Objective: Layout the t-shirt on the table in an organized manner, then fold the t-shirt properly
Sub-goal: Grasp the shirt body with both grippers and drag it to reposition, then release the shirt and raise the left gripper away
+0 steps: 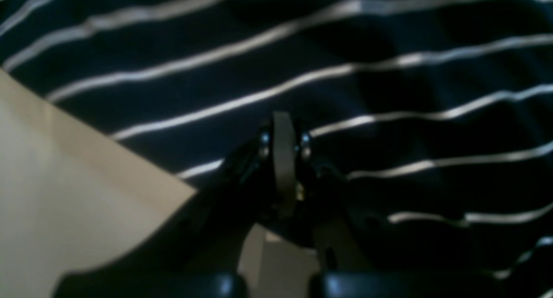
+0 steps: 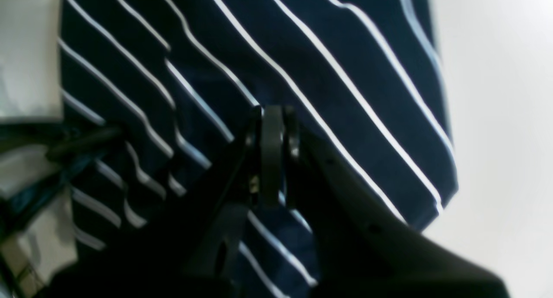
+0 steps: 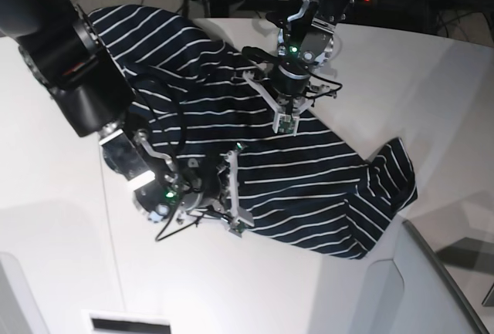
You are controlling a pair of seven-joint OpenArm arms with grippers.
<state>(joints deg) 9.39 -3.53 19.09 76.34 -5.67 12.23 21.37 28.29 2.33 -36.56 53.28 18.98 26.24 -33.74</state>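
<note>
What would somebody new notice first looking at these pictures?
The dark t-shirt with thin white stripes, spread rumpled across the middle of the white table. Next, two black arms over it: the right gripper at its near edge, the left gripper at its far side, both with jaws shut.

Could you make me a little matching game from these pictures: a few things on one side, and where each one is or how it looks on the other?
Things:
1. t-shirt
2. table
3. left gripper
4. right gripper

Descriptions:
A. plain white surface under everything
B. fingers shut, at the shirt's near edge in the base view
C. dark navy with thin white stripes, rumpled
D. fingers shut, over the shirt's middle, farther back in the base view

Pairs: 1-C, 2-A, 3-D, 4-B
</note>
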